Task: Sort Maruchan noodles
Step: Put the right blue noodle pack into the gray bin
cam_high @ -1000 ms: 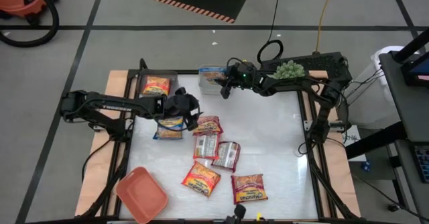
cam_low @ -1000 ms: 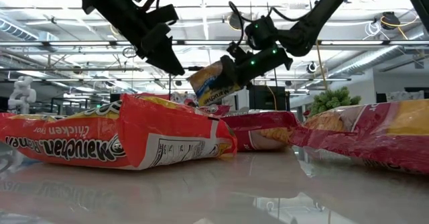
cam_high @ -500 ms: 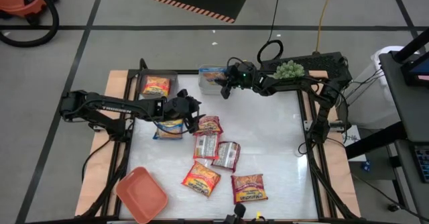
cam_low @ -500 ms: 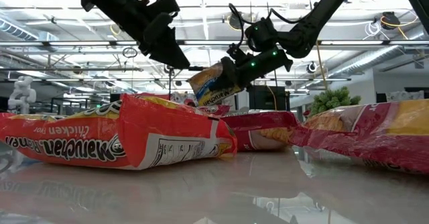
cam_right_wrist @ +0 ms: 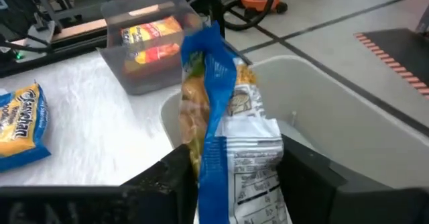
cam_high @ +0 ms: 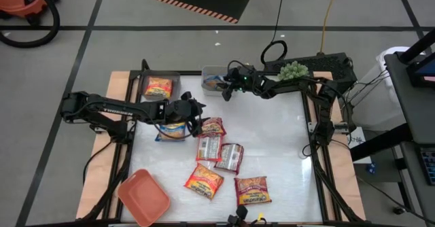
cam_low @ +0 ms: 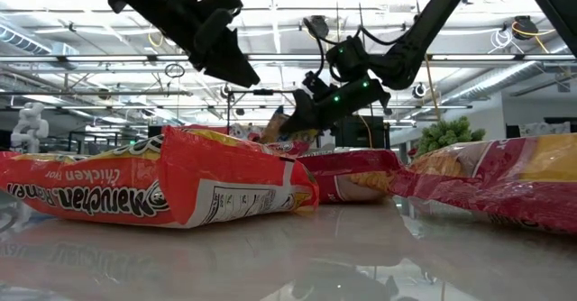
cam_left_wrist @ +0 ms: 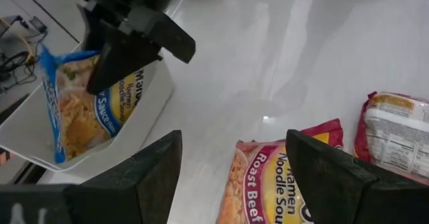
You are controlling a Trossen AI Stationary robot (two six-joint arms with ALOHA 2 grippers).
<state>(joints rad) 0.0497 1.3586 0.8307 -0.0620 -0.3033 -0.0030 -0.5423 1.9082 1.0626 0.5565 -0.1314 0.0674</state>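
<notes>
With the right gripper (cam_right_wrist: 231,184) fingers spread, the blue noodle packet (cam_right_wrist: 221,110) stands loose between them, half inside the clear bin (cam_right_wrist: 348,117), and could tip onto the counter (cam_high: 272,145); the left gripper (cam_left_wrist: 231,177), open and empty, hovers over an orange packet (cam_left_wrist: 268,184).

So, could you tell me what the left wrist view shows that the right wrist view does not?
Only the left wrist view shows the roast beef packet lying on the white table between the left gripper's open fingers, plus a silvery packet beside it. Only the right wrist view shows the grey bin holding an orange-red packet, and another blue packet flat on the table. Both show the blue packet at the right gripper, standing on edge in the clear bin.
</notes>
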